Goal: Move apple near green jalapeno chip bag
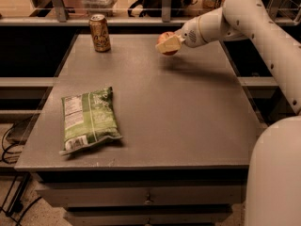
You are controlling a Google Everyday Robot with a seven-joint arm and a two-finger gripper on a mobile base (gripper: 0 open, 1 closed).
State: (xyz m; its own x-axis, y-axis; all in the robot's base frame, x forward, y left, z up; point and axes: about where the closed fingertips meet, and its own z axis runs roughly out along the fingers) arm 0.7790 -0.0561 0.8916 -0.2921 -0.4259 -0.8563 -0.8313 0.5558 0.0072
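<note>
Spanning the frame, the table [178, 117] bears it all, and the white arm [244, 13] reaches in over its far right. The green jalapeno chip bag [89, 119] lies flat front left; the gold can [99, 33] stands far left. The gripper [168, 44] hangs over the far side, clamped on the apple [165, 36], clear of the surface. Carry step, I'd say: next, swing toward the bag and lower alongside.
</note>
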